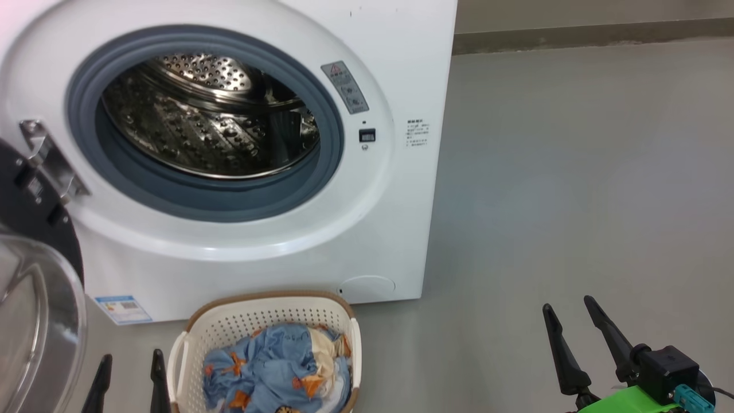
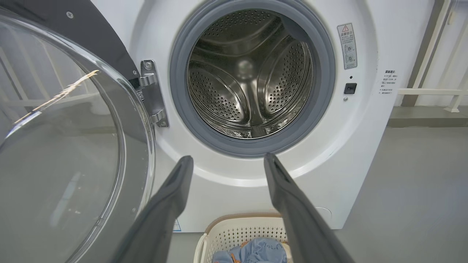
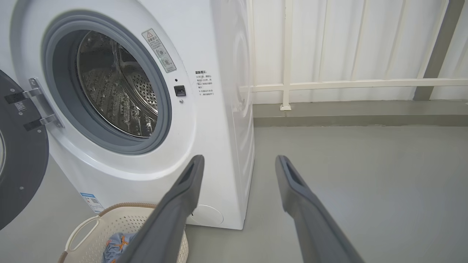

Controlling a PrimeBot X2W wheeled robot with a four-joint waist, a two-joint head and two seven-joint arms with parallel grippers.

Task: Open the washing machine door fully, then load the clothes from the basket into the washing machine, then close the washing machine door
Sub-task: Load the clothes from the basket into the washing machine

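Left gripper [image 1: 132,354], lower left: fingers spread, nothing held. Right gripper [image 1: 568,303], lower right: fingers also apart, nothing between them.

Basket [image 1: 264,297] on the floor just right of the left gripper, close in front of the washing machine [image 1: 390,229]; clothes [image 1: 269,367] heaped inside.

Washing machine door [image 1: 40,298] swung open to the left on its metal hinge [image 1: 49,160].

Blue label [image 1: 123,310] low on the front, print unreadable.

Grey gasket [image 1: 189,198] rings the steel drum [image 1: 212,115].

Right of the opening: grey warning sticker [image 1: 345,87] with a red triangle, then small black text [image 1: 417,135], too fine to read.
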